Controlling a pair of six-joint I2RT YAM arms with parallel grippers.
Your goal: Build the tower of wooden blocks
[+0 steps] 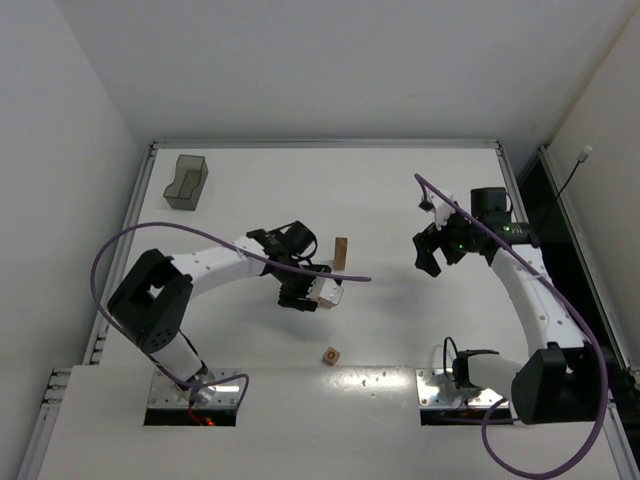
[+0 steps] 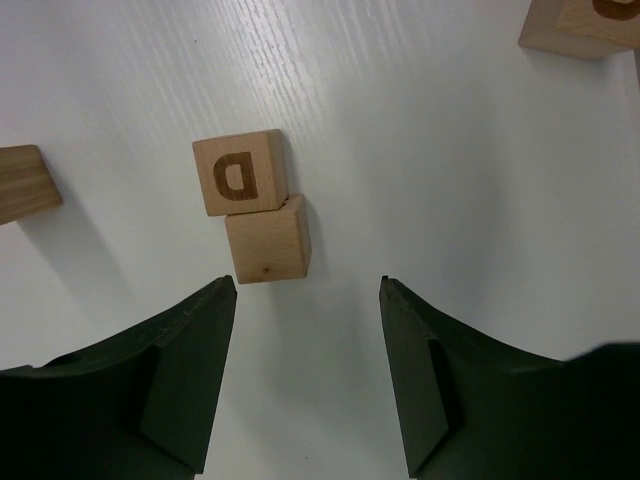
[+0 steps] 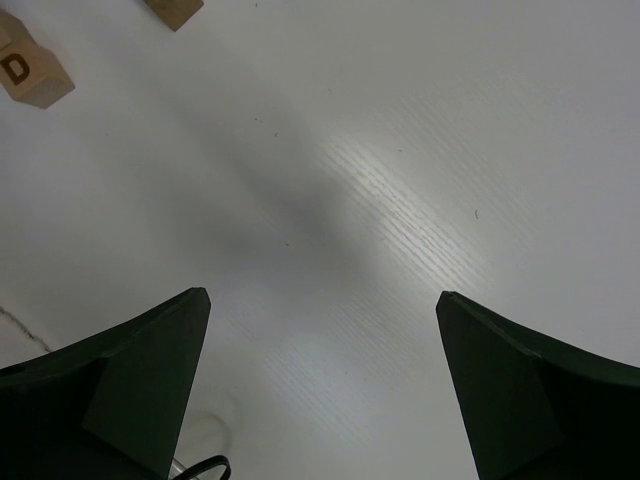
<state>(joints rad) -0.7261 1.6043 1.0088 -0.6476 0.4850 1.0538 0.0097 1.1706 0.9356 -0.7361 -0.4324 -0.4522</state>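
Two small tan wood cubes lie touching on the table, one with a dark "D" mark (image 2: 240, 172) and one plain (image 2: 267, 238); in the top view they show as a pale pair (image 1: 326, 291). My left gripper (image 2: 308, 290) is open and empty, its tips just short of the plain cube, and it shows in the top view (image 1: 303, 297). A narrow tan brick (image 1: 341, 254) stands upright behind them and shows at the left wrist view's left edge (image 2: 25, 183). A loose ring-marked cube (image 1: 331, 355) lies nearer the bases. My right gripper (image 1: 428, 258) is open and empty (image 3: 322, 300).
A translucent dark-grey bin (image 1: 186, 182) stands at the back left. The right wrist view catches the D cube (image 3: 30, 72) and a brick's end (image 3: 175, 10) at its top left. Raised table rails run along the back and sides.
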